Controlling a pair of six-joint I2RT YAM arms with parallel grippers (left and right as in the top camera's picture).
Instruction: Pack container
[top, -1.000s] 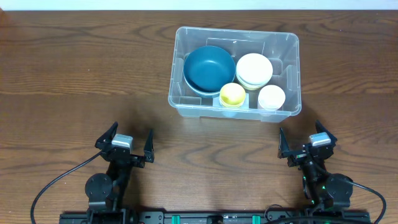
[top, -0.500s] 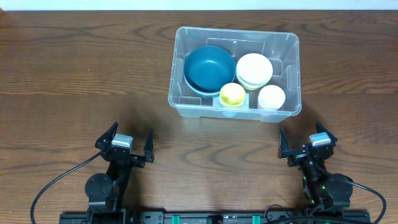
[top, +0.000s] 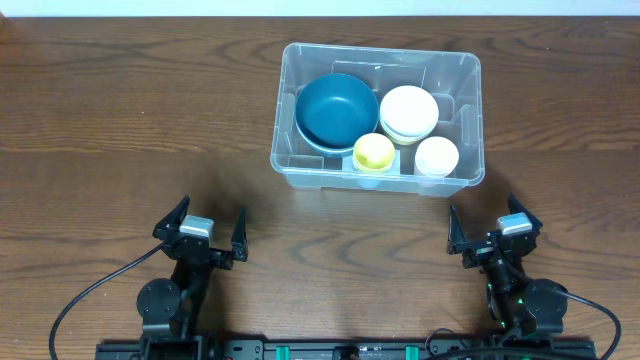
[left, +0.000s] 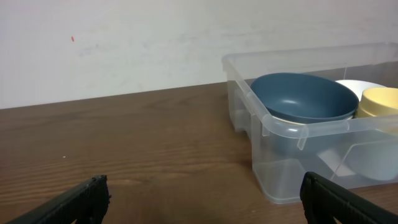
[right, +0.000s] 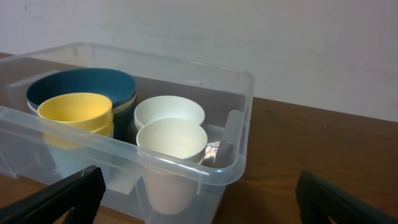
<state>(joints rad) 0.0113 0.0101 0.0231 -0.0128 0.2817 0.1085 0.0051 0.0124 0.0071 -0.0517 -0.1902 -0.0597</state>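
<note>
The clear plastic container (top: 290, 160) stands at the table's back middle. Inside it are a dark blue bowl (top: 336, 110), a stack of white bowls (top: 408, 112), a yellow cup (top: 374, 152) and a white cup (top: 436, 156). The container also shows in the left wrist view (left: 280, 134) and the right wrist view (right: 186, 171). My left gripper (top: 203, 232) is open and empty near the front edge, left of the container. My right gripper (top: 492, 228) is open and empty at the front right, just in front of the container's right corner.
A brown wooden table (top: 120, 120) carries everything. A white wall (left: 124, 43) lies behind the table. Black cables (top: 80, 300) run along the front edge by the arm bases.
</note>
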